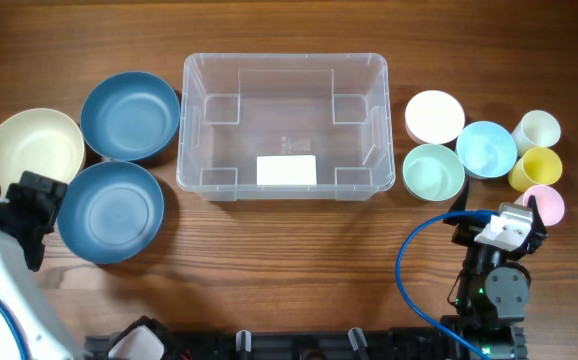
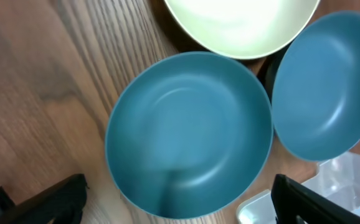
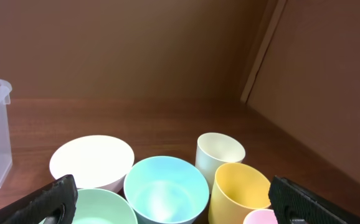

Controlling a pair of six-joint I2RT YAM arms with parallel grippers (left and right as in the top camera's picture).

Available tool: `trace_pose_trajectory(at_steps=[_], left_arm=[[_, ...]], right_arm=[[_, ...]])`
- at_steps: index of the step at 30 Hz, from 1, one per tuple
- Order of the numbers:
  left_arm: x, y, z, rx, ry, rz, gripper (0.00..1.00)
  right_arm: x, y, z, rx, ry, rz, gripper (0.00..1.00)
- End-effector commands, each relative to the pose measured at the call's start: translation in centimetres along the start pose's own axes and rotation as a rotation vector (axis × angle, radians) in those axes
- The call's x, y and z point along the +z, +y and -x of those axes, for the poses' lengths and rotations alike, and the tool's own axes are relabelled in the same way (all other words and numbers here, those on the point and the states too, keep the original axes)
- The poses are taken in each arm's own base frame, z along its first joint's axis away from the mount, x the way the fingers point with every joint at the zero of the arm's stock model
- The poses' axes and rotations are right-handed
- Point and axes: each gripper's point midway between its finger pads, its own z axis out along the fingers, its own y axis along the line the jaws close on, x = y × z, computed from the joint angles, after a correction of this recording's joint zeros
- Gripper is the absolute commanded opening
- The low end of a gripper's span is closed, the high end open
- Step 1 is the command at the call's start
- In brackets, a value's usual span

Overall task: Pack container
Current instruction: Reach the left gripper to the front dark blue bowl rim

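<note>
The container [image 1: 191,130] is a clear rectangular bin in the middle of the table, with only a white label [image 1: 286,170] on its floor. My left gripper [image 1: 47,215] hovers open at the near blue bowl [image 1: 111,210]. In the left wrist view that blue bowl [image 2: 189,134] lies between the spread fingers of the left gripper [image 2: 180,210], and neither finger touches it. My right gripper [image 1: 502,214] is open in front of the small bowls and cups. From the right wrist, the right gripper [image 3: 181,205] faces a light blue bowl [image 3: 165,190] and holds nothing.
Left of the bin are a cream bowl [image 1: 32,148] and a second blue bowl [image 1: 129,115]. To its right stand a white bowl [image 1: 434,115], a mint bowl [image 1: 433,170], a light blue bowl [image 1: 486,148], and cream [image 1: 537,130], yellow [image 1: 535,168] and pink [image 1: 544,205] cups.
</note>
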Motion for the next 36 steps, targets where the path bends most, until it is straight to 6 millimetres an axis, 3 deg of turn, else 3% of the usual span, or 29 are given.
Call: trace_pose_trajectory(at_steps=[1,10,19,36], left_arm=[[1.6,-0.6,-0.2,0.049,0.072,-0.023,0.98],[3.5,-0.3,-0.2,0.107,0.096,-0.009,0.98],[8.6,2.4,-3.8,0.129,0.157,0.010,0.99],[11.0,3.9,-5.3,0.140,0.151,0.024,1.00]], right_arm=[[-0.1,0.1,0.3,-0.005,-0.011,0.007,1.00],[-0.1,0.1,0.3,-0.005,-0.011,0.007,1.00],[-0.1,0.1,0.3,-0.006,-0.011,0.007,1.00],[-0.1,0.1,0.3,-0.005,-0.011,0.007,1.00]])
